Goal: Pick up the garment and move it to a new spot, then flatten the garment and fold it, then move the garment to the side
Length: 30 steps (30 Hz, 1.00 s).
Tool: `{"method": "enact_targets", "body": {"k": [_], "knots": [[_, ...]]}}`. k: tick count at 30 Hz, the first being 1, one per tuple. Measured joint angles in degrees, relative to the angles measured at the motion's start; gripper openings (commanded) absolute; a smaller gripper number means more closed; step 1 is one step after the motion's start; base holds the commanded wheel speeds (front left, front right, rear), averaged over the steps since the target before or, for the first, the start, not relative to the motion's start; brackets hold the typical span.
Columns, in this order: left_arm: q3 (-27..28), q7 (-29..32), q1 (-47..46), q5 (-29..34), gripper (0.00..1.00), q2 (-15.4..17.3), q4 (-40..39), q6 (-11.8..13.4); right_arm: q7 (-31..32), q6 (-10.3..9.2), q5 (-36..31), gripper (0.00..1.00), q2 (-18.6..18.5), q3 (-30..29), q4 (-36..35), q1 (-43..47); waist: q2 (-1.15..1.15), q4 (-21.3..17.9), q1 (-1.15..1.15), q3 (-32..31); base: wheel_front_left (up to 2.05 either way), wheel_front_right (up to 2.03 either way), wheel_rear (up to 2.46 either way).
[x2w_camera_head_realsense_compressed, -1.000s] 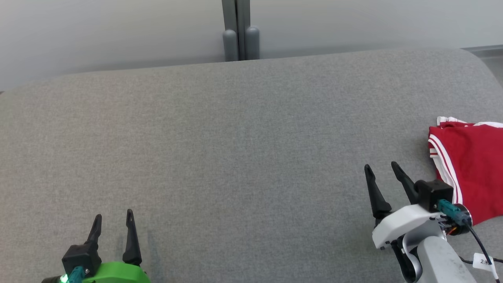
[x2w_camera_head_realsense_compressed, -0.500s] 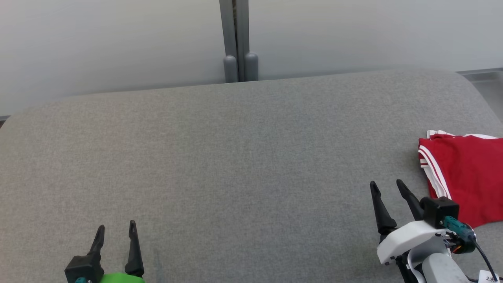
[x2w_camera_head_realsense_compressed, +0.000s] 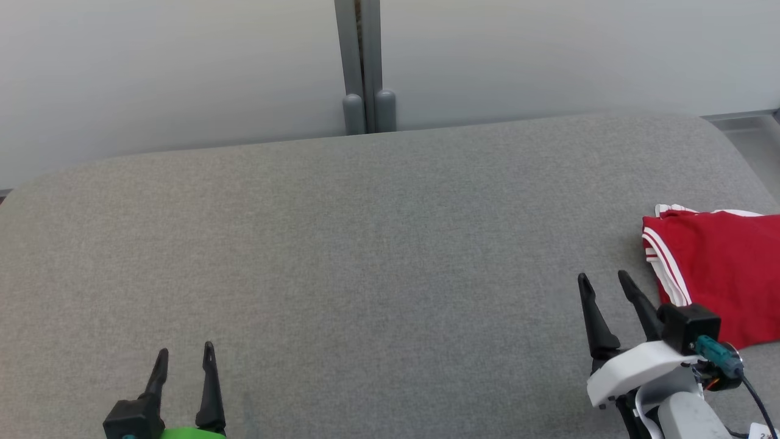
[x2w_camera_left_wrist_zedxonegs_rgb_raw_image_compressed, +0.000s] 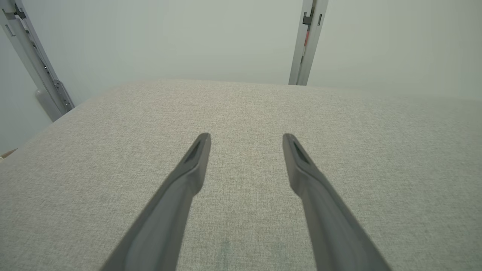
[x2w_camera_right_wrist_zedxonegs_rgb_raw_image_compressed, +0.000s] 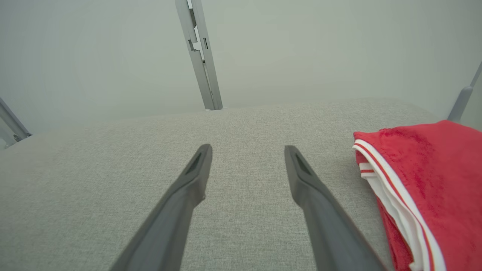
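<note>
A folded red garment (x2w_camera_head_realsense_compressed: 719,274) with white-striped trim lies at the right edge of the grey cushioned surface (x2w_camera_head_realsense_compressed: 365,244); the right wrist view has the garment (x2w_camera_right_wrist_zedxonegs_rgb_raw_image_compressed: 425,188) to the right of the fingers. My right gripper (x2w_camera_head_realsense_compressed: 605,280) stands open just left of it, apart from the cloth, holding nothing. Far off at the lower left, my left gripper (x2w_camera_head_realsense_compressed: 185,352) is open too and empty; in its wrist view the left gripper (x2w_camera_left_wrist_zedxonegs_rgb_raw_image_compressed: 246,137) hovers over bare grey fabric.
A pale wall rises behind the surface, with a grey vertical post (x2w_camera_head_realsense_compressed: 359,67) at its middle. The surface's back edge curves down at both far corners. More metal rails (x2w_camera_left_wrist_zedxonegs_rgb_raw_image_compressed: 34,71) stand at the left.
The head camera has tilted up, so the whole picture slid down. Both grippers stay open and the garment lies as before.
</note>
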Motion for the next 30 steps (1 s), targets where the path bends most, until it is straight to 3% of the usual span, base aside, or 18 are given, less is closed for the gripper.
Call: {"method": "enact_targets", "body": {"k": [5,30], "knots": [[0.1,0.4,0.2,-0.5,0.0,-0.5,2.5,0.0,0.5,0.0,0.4,0.0,0.5,-0.1,2.2,1.7,0.0,0.0,0.0,0.0,0.0,0.0,0.0],[1.5,6.9,-1.7,-25.8,0.0,-0.5,1.3,-0.6,6.9,0.0,25.1,0.0,0.5,-1.7,-0.5,2.0,0.0,-0.1,0.0,0.2,0.0,0.0,0.0]]}}
